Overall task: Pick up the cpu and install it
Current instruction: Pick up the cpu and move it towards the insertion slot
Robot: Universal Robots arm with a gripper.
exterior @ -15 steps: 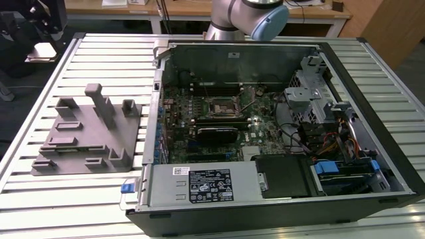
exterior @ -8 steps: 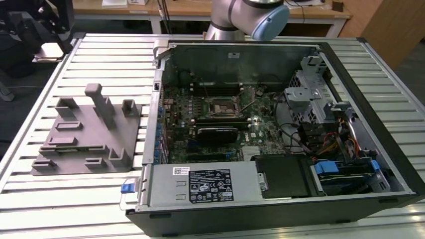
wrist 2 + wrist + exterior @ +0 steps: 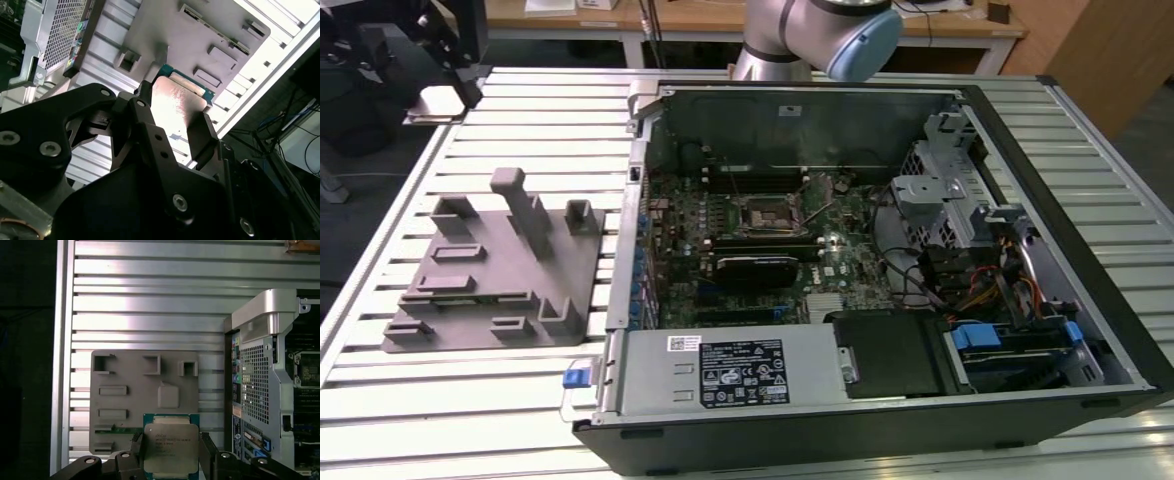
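The cpu (image 3: 171,447), a small square chip with a pale metal top and green edges, sits between the black fingers (image 3: 207,452) of my gripper (image 3: 171,460), which is shut on its two opposite sides. In the second wrist view the cpu (image 3: 176,97) shines between the two fingers (image 3: 201,135), with my gripper (image 3: 172,117) closed around it. It hangs well above the grey fixture (image 3: 130,400), near that block's edge. In the exterior view, the silvery socket frame (image 3: 765,212) lies on the motherboard inside the open computer case (image 3: 1067,300).
The grey fixture (image 3: 494,270) with raised posts and slots lies on the slatted metal table (image 3: 480,400) at the exterior view's left of the case. The case's rear panel (image 3: 255,385) stands beside the fixture. Inside the case are a power supply (image 3: 734,370), a drive cage (image 3: 947,200) and cables.
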